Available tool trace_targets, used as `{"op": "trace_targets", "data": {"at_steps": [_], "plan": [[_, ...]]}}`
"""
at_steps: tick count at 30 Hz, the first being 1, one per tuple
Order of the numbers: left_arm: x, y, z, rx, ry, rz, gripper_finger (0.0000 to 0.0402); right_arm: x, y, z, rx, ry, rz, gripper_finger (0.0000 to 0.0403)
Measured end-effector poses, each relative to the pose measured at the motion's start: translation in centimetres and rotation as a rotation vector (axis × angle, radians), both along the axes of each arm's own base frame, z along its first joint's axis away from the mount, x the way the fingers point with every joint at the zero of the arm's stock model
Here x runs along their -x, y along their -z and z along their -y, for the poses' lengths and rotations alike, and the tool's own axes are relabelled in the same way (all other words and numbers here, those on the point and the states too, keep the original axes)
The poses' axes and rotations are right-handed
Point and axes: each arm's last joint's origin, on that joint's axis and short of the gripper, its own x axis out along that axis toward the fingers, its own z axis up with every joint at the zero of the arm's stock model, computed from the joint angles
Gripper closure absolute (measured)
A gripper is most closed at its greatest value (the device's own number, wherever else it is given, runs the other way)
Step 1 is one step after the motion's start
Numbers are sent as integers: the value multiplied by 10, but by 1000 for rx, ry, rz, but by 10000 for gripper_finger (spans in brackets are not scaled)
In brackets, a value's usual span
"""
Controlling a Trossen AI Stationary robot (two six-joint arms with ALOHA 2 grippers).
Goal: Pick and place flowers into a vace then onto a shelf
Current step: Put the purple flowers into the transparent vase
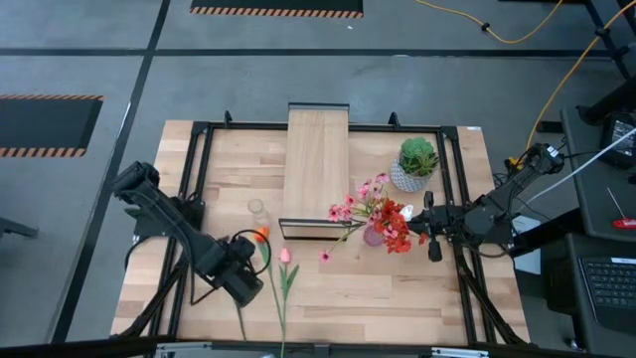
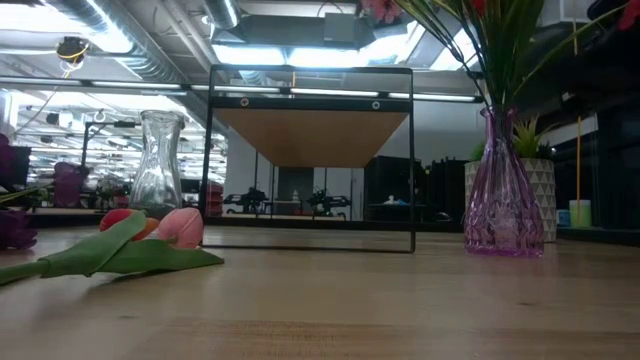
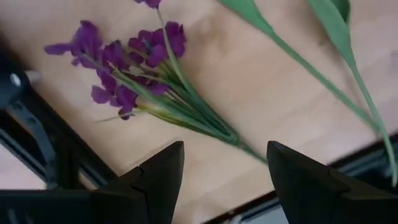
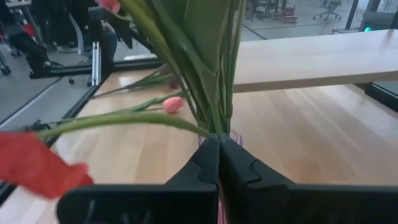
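Several flowers [image 1: 383, 211], pink blossoms and red blooms, already stand in a purple glass vase [image 2: 502, 195] on the tabletop [image 1: 397, 298], just off the shelf's near right corner. Three more lie flat near the tabletop's front left corner: a purple cluster [image 3: 134, 65], an orange tulip [image 1: 261, 235] and a pink tulip [image 1: 284, 257], their stems running toward the front edge. The shelf [image 1: 316, 171] sits mid-table, its length reaching to the back edge, with a clear empty vase [image 2: 158, 165] beside its near left corner. The left gripper [image 3: 224, 177] hovers over the purple cluster's stem, jaws spread wide and holding nothing. The right gripper [image 4: 218, 165] is clenched tight with nothing between its fingers, right up against the purple vase's stems. A round green plant in a white pot [image 1: 416, 162] stands near the right edge.
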Motion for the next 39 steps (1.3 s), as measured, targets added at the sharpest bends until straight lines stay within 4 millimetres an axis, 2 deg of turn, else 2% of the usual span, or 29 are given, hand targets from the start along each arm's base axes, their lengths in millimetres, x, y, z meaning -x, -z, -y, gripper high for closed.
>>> {"op": "trace_targets", "data": {"at_steps": [12,18,26,31,39], "plan": [[12,32,40,-144,-380,30,178,-3,8,-2,67,-2,-63,401],[15,51,61,-151,-475,48,178,-4,11,-3,87,0,-88,401],[10,73,72,-176,-493,56,178,-5,11,-4,59,7,-90,401],[6,82,72,-213,-500,65,178,-5,11,-4,58,7,-90,401],[2,108,76,-283,-492,22,178,-5,11,-4,58,7,-90,401]]}}
